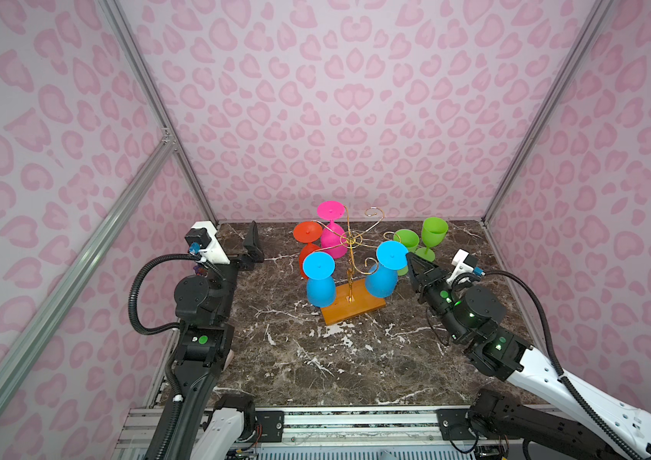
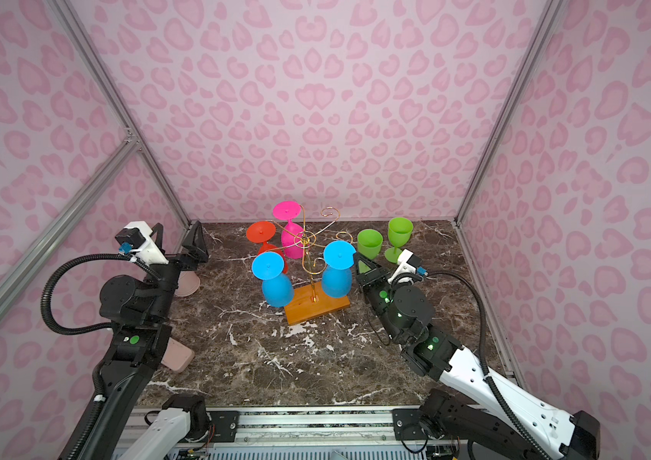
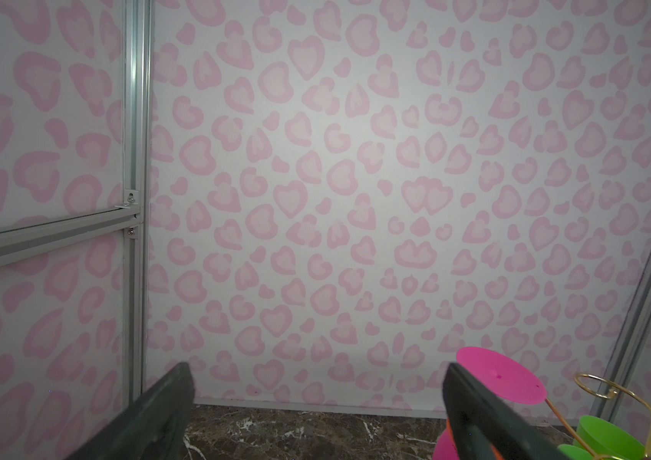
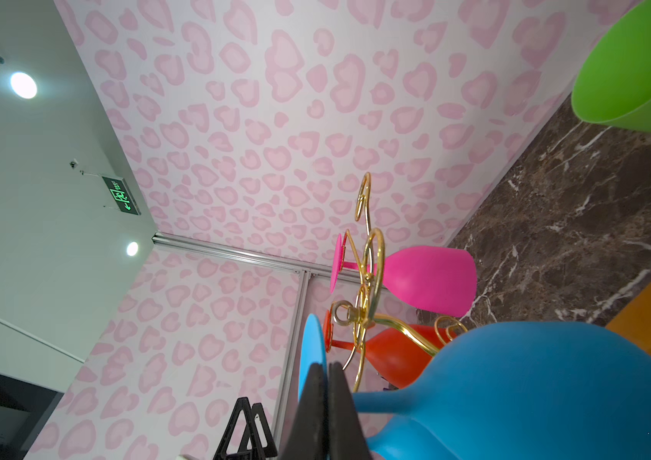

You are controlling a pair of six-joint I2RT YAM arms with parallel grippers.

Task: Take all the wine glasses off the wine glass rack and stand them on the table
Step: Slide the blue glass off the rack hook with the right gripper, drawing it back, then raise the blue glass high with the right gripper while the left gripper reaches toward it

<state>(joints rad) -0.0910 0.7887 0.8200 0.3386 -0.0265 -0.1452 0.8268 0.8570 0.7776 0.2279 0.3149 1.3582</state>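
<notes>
The wine glass rack is gold wire on an orange-brown wooden base at mid-table. Hanging upside down from it are a pink wine glass, a red one and two blue ones. My right gripper is shut with nothing between its fingers. In the right wrist view its tips sit by the foot and stem of the right-hand blue glass; contact cannot be told. My left gripper stands open and empty at the back left, clear of the rack, with the pink glass's foot off to one side.
Two green wine glasses stand upright on the marble table behind my right gripper. Pale pink objects lie under the left arm. Patterned walls with aluminium posts close in the back and both sides.
</notes>
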